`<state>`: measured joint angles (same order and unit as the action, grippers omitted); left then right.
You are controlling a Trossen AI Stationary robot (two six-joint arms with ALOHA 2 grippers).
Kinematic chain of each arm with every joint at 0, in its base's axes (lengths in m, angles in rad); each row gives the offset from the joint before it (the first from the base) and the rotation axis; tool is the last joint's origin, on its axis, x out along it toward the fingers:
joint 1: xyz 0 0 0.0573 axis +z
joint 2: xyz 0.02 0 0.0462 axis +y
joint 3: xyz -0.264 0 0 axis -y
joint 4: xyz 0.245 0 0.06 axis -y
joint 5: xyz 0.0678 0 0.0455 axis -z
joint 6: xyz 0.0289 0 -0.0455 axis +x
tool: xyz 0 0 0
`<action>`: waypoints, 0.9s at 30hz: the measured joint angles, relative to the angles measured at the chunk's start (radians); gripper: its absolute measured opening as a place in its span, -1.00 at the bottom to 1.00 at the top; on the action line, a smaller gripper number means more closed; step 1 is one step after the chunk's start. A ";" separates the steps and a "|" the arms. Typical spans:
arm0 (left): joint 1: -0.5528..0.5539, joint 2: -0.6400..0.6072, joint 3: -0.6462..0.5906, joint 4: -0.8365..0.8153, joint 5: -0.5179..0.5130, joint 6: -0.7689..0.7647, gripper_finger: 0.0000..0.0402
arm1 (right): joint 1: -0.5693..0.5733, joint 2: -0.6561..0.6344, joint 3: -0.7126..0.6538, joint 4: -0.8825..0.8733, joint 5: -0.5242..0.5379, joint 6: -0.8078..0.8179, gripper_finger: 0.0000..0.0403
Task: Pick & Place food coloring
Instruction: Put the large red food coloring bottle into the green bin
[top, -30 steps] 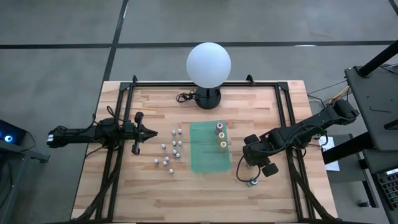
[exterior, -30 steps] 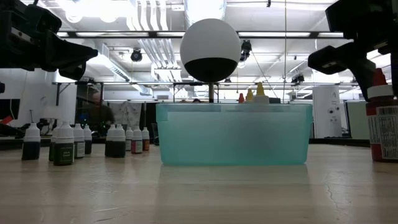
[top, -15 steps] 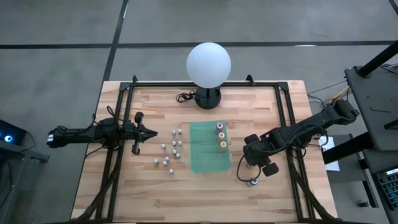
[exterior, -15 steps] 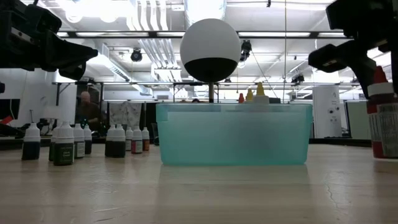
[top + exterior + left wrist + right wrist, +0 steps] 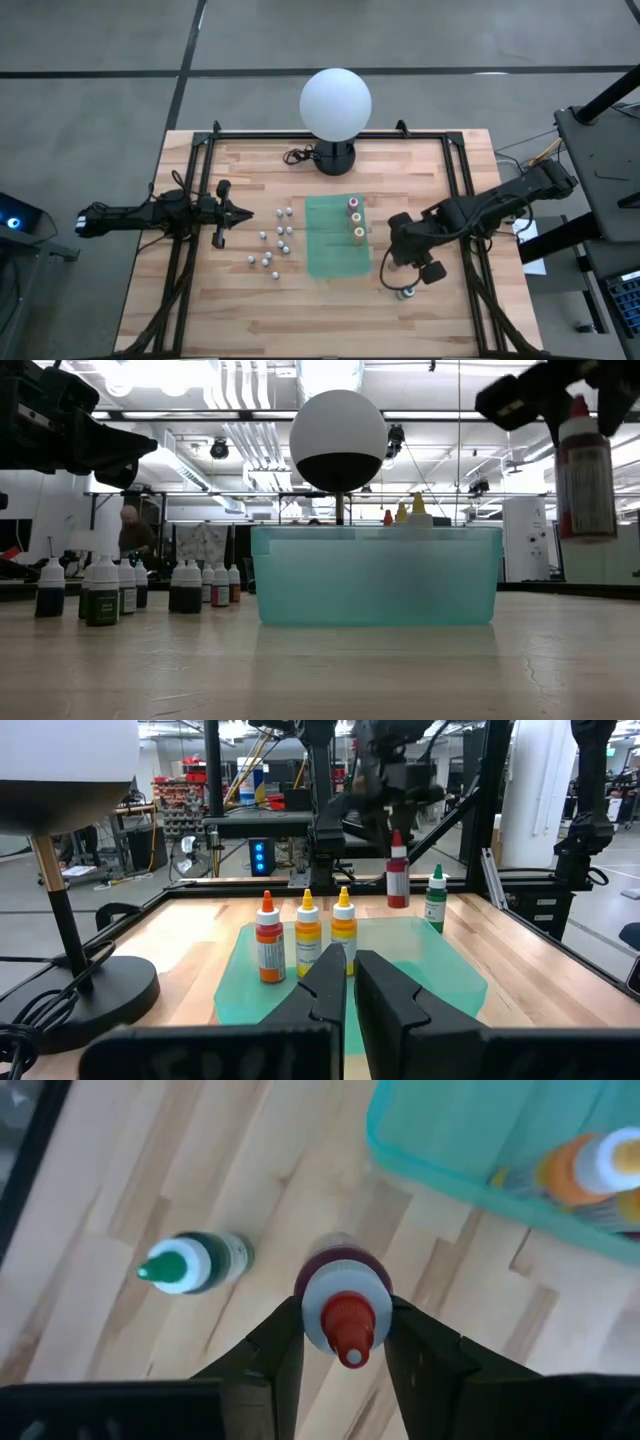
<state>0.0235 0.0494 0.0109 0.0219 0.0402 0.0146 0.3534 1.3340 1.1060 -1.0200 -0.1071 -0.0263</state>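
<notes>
My right gripper point(image 5: 400, 243) hangs over the table just right of a teal bin point(image 5: 337, 250) and is shut on a red-topped food coloring bottle point(image 5: 587, 475). Three more colored-top bottles point(image 5: 356, 219) stand in the bin. A green-topped bottle point(image 5: 406, 292) stands on the wood near the right gripper. Several small whitish bottles point(image 5: 272, 240) stand on their bases left of the bin. My left gripper point(image 5: 243, 213) waits shut above the table, left of the whitish bottles, pointing at the bin. My right gripper pinches the red-topped bottle between its two fingers at the white shoulder just below the cap point(image 5: 320, 1305). The fingers come from above, pointing down. The bottle hangs upright below them, lifted clear of the table point(image 5: 587, 530).
A big white globe lamp point(image 5: 335, 105) stands on a dark base at the table's far edge, its cord beside it. Black frame rails point(image 5: 190, 230) run along the table's left and right sides. Bare wood lies along the near edge point(image 5: 320, 320).
My right gripper has risen, shifting slightly toward the bin, and carried the red-topped bottle up with it. The bottle stood low by the table a second ago and now hangs clear above it, still upright.
</notes>
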 joint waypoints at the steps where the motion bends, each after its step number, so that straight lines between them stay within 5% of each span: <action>1: 0.000 0.000 0.000 0.000 0.000 0.000 -1.00 | -0.003 0.006 0.017 -0.009 0.001 -0.003 -0.44; 27: 0.000 0.000 0.000 0.000 0.000 0.000 -1.00 | -0.112 0.241 0.385 -0.121 0.003 -0.254 -0.43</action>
<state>0.0238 0.0494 0.0109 0.0223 0.0402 0.0144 0.2410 1.5749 1.4908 -1.1413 -0.1043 -0.2807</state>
